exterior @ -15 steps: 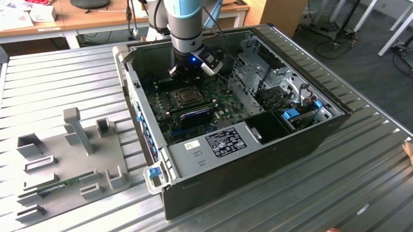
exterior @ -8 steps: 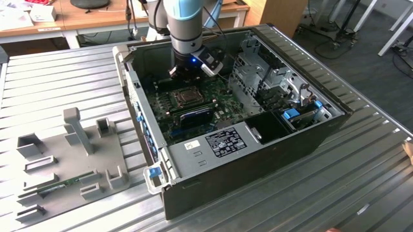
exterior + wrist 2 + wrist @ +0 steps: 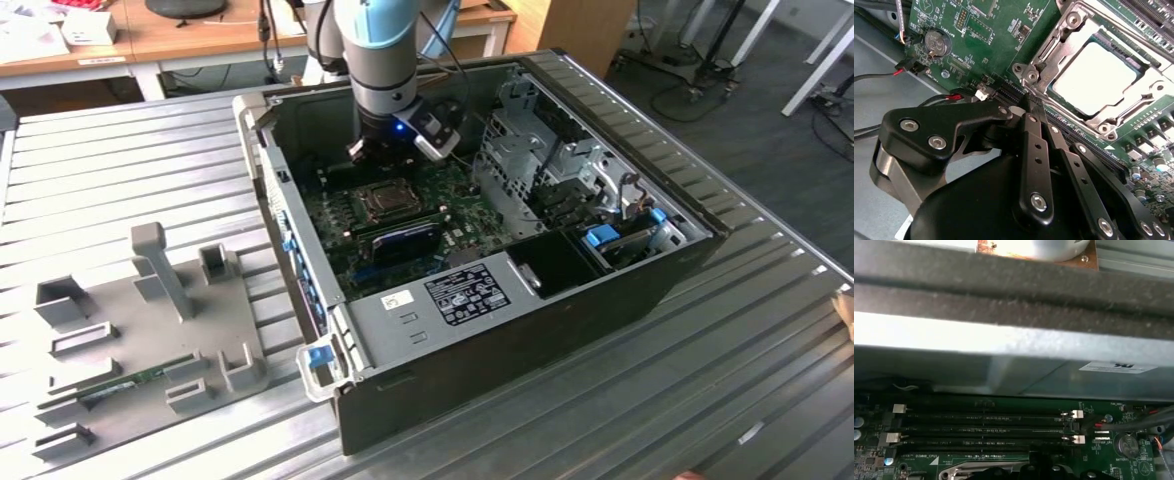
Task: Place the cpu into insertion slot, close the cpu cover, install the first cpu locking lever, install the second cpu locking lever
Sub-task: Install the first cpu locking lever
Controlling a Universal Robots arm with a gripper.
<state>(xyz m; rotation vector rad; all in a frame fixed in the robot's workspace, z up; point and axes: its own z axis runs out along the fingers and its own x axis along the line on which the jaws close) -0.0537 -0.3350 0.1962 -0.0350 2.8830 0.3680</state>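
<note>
On the exterior view's left, a grey fixture tray [image 3: 147,330] lay on the ribbed surface [image 3: 80,180]. Inside the open computer case [image 3: 534,300], the end effector [image 3: 1030,102] hovered beside the insertion slot [image 3: 1064,37], fingers pinched together, holding nothing. The cpu [image 3: 1094,77] sat seated under the cpu cover [image 3: 1054,50], apparently lowered for locking.

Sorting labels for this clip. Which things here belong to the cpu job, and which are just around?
Job:
cpu, seated in the insertion slot
cpu cover, down around it
claw, beside the socket

Just around:
memory slots
coin battery
grey fixture tray
</note>
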